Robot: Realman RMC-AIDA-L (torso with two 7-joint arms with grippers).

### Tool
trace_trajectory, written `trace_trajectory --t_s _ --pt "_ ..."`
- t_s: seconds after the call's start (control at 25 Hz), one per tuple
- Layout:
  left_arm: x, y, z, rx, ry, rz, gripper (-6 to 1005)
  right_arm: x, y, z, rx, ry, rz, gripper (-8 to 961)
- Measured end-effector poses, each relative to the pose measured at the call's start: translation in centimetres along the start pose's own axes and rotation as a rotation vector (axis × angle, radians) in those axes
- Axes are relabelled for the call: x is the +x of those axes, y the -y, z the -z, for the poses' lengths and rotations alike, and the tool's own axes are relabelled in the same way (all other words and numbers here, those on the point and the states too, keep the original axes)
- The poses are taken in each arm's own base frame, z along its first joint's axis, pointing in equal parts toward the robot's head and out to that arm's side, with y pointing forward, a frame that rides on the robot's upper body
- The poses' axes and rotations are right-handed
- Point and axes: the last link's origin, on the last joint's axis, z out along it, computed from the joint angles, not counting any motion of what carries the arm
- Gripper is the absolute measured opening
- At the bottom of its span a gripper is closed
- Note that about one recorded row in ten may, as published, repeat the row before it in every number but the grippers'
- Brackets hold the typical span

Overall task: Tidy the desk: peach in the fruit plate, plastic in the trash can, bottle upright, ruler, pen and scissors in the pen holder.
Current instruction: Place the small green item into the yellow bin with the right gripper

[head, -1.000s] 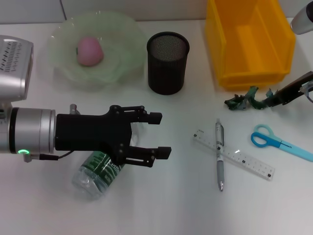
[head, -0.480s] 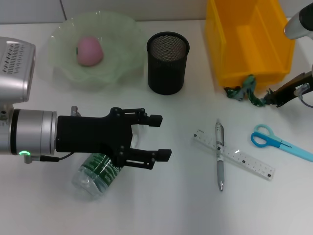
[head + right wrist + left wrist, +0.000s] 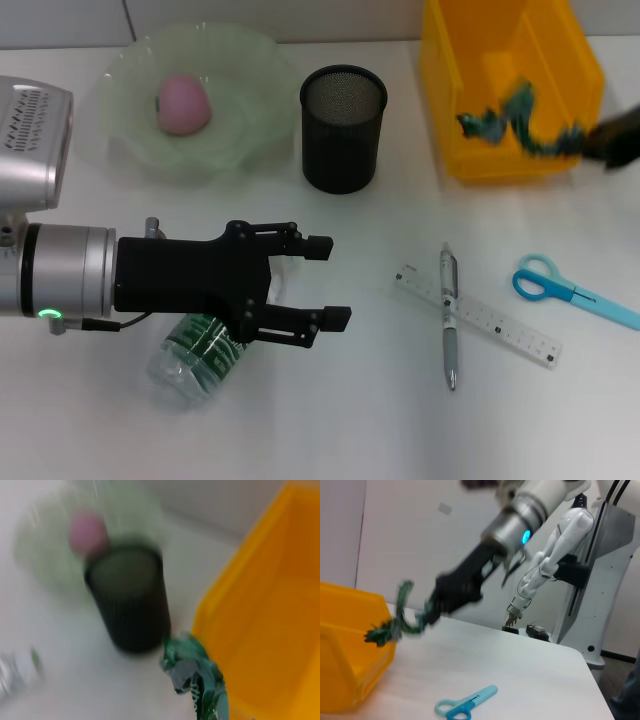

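The right end effector (image 3: 612, 143) is a dark smear cut by the head view's edge; its fingers cannot be read. The plastic wrapper (image 3: 515, 118) is motion-blurred. The left end effector (image 3: 318, 280) hides part of the water bottle (image 3: 195, 355).

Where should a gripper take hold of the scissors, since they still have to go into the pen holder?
Grip the scissors across the closed blades, near the pivot, coming straight down from above. They lie flat on the desk, loops toward the ruler and tip pointing to the robot's right, with bare surface on both sides. The narrow blades probably suit the jaws better than the wide loops.
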Motion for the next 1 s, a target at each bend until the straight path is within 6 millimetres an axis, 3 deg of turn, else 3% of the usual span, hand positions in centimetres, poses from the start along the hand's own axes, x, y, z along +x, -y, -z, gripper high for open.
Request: trace_trajectory --t_s 0.24,0.36,0.4,0.6,1.0 --pt "0.1 0.0 0.0 -0.002 -0.001 -0.002 828 -1.0 2.2 2.6 0.034 0.201 -0.083 3" --pt "0.1 0.0 -0.1 -0.003 -0.004 -0.001 828 -1.1 3.7 1.5 0.072 0.237 -0.133 1" --pt "0.1 0.0 -0.1 -0.003 -0.005 -0.001 828 -1.1 4.2 0.2 0.078 0.246 -0.142 1" --pt "0.2 0.0 -0.1 -0.001 -0.010 0.002 828 -1.7 4.5 -2.4 0.075 0.263 -0.127 5" --pt "0.3 0.0 0.1 0.000 -0.013 0.008 829 -2.0 4.4 -2.5 0.051 0.293 -0.135 336"
